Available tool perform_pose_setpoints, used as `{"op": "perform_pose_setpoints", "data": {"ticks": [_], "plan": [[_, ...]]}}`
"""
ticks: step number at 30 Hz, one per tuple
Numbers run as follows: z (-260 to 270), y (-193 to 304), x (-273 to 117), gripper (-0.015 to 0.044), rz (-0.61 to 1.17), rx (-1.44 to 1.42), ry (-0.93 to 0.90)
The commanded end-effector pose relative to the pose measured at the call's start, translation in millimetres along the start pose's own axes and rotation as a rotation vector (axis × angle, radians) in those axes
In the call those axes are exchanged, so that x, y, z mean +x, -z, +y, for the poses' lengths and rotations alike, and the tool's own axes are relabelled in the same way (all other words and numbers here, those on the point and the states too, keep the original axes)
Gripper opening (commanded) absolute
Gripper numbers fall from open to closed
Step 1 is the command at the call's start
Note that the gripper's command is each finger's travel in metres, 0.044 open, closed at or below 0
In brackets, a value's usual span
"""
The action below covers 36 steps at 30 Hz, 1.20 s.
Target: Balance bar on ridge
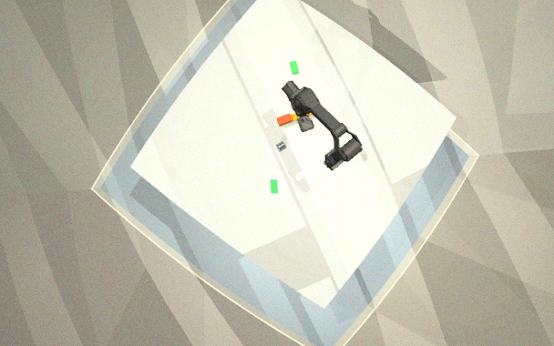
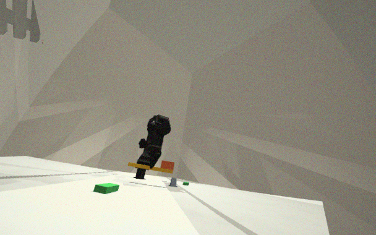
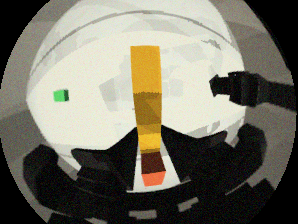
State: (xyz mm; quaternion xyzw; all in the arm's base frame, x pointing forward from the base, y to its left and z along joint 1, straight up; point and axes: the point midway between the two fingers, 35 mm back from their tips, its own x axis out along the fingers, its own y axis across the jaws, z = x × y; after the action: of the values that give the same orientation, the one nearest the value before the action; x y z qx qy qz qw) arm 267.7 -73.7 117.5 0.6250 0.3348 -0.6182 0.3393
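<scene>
Gripper (image 1: 299,114) (image 2: 150,167) (image 3: 148,128) clamped on yellow bar (image 1: 294,117) (image 2: 162,169) (image 3: 146,70), bar raised off table (image 1: 198,150) (image 2: 134,210) (image 3: 90,120). Orange block (image 1: 284,119) (image 2: 167,165) (image 3: 153,178) on one bar end. In exterior view, bar slightly tilted, block end lower. Grey ridge (image 1: 281,146) (image 2: 173,182) stands near, apart from bar. Two green blocks on table, one (image 1: 294,67), other (image 1: 274,187).

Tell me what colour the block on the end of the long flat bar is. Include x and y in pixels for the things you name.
Orange-red block (image 1: 284,119) (image 2: 167,165) (image 3: 153,178); the exterior view shows it best.

Bright glare washes the tabletop (image 1: 207,150) (image 2: 103,213) (image 3: 95,125), streaked with soft shadows; grain everywhere, wrist view fisheye-curved, dark-cornered.
</scene>
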Motion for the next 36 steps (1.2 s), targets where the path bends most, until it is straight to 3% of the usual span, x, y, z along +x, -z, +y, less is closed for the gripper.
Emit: {"op": "perform_pose_setpoints", "data": {"ticks": [1, 9, 36], "plan": [[0.9, 0.1, -15.3, 0.0000, 0.004, -0.003, -0.017], [-1.6, 0.2, -26.9, 0.0000, 0.003, -0.030, -0.017], [-16.9, 27.4, -27.2, 0.0000, -0.003, -1.096, -0.018]]}}
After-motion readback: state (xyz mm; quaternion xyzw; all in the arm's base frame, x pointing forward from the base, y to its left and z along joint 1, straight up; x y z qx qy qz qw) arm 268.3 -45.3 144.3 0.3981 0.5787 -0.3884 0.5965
